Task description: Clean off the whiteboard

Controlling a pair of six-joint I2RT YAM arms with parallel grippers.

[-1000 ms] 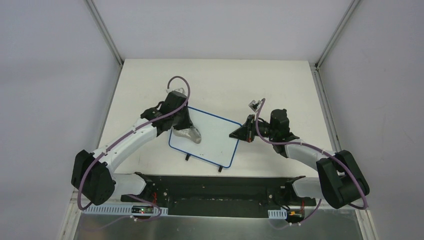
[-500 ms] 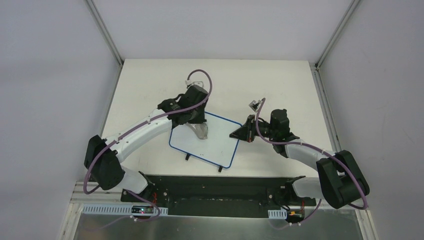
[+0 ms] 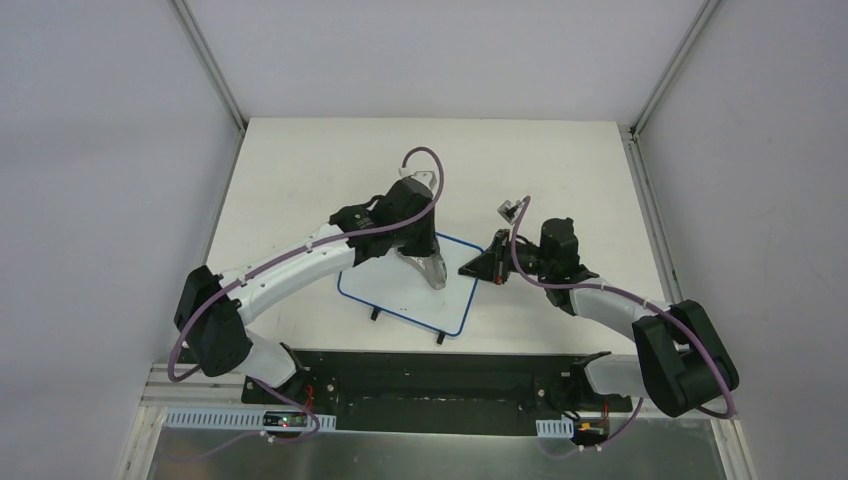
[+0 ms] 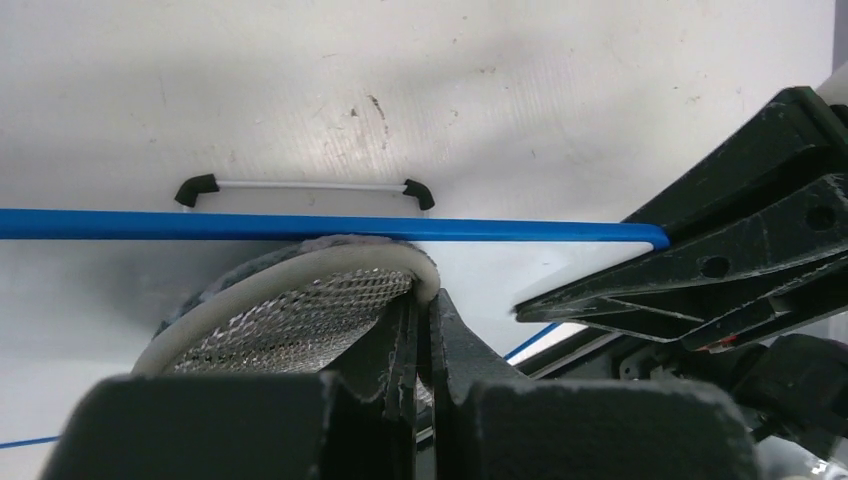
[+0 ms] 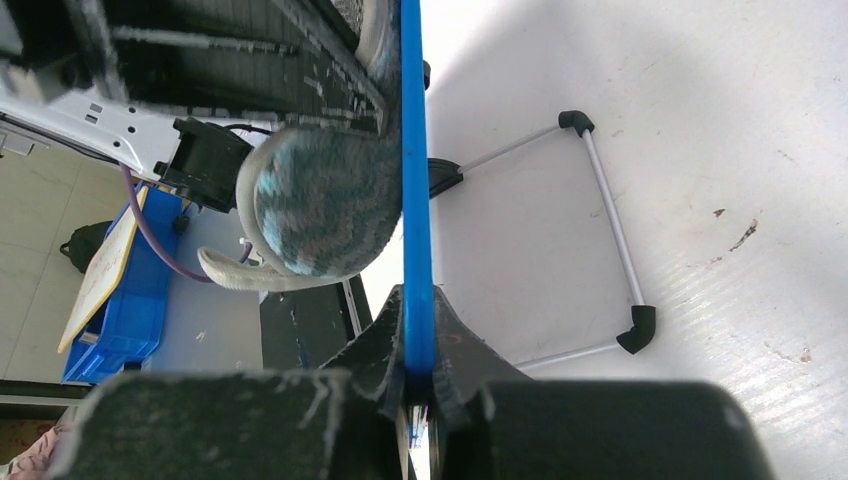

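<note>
Left gripper (image 4: pixel 421 318): fingers (image 4: pixel 455 335) pinched tight on rounded grey fuzzy wiping pad with white rim and mesh back (image 4: pixel 290 305). Pad touches face of small blue-framed rectangular whiteboard (image 3: pixel 395 290), in board's 2 o'clock area in top view.

Right gripper (image 5: pixel 418 335): clamped on blue frame at board's 3 o'clock edge.

Whiteboard rests on white table (image 3: pixel 290 170), near centre, toward 6 o'clock. Thin wire stand with black feet (image 5: pixel 612 225) juts out at board's 6 o'clock edge.

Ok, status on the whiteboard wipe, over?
Left gripper shut on wiping pad, pad against the whiteboard. Right gripper shut on its blue frame. No writing visible from above. Right gripper sits close to the pad.
</note>
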